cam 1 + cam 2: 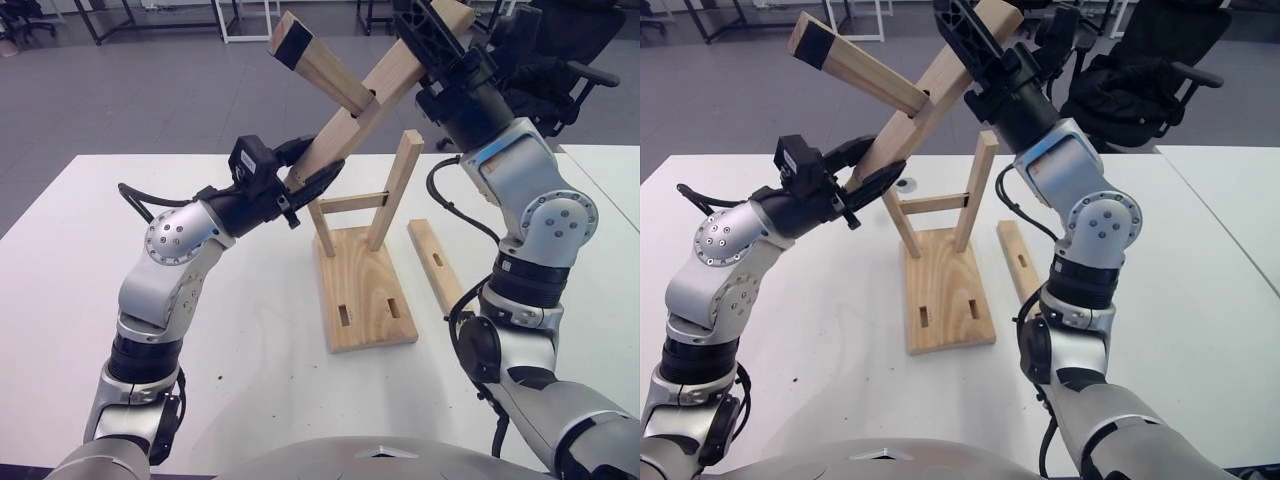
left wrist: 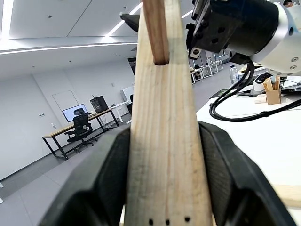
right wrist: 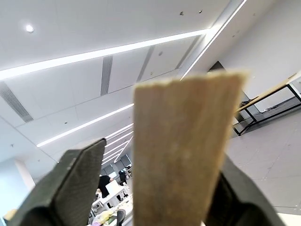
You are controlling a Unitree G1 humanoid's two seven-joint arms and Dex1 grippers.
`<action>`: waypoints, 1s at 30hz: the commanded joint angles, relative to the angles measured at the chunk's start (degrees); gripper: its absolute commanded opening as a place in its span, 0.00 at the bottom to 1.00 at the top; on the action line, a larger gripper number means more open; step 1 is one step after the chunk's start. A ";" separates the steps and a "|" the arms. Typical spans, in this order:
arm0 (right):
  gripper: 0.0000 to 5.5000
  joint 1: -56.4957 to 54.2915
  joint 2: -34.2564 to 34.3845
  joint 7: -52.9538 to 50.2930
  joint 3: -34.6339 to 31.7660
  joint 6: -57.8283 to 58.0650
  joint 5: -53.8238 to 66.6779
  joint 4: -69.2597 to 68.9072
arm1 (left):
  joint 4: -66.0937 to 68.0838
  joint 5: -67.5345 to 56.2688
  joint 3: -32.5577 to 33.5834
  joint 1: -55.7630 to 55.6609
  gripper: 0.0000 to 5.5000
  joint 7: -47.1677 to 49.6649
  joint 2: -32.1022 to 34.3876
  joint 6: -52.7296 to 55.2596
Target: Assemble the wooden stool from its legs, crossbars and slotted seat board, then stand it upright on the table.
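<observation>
A wooden leg slants up through the air above the table. My left gripper is shut on its lower end and my right gripper is shut on its upper end. A wooden bar with a black end sticks out of the leg's slot, pointing up and to the left. Below, the slotted seat board lies flat on the table. Two legs stand in its far slots, joined by a thin crossbar. The two near slots are open. Another leg lies loose right of the board.
The white table has bare room left of the board and in front of it. A second white table stands to the right. A black office chair sits behind the table's far right edge.
</observation>
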 commanded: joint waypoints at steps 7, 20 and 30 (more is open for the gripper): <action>0.20 8.44 -3.64 -8.13 -0.18 -0.02 7.35 -5.90 | -2.20 2.58 -2.69 2.75 0.37 -1.24 0.95 0.31; 0.19 46.45 -14.31 -12.49 -6.12 0.45 8.80 -20.56 | 0.89 7.65 2.83 29.42 0.75 0.34 2.33 -7.64; 0.19 52.09 -17.98 -5.55 -2.77 -3.02 -7.36 -19.44 | 2.44 7.38 6.06 29.21 0.75 7.83 -4.96 -8.60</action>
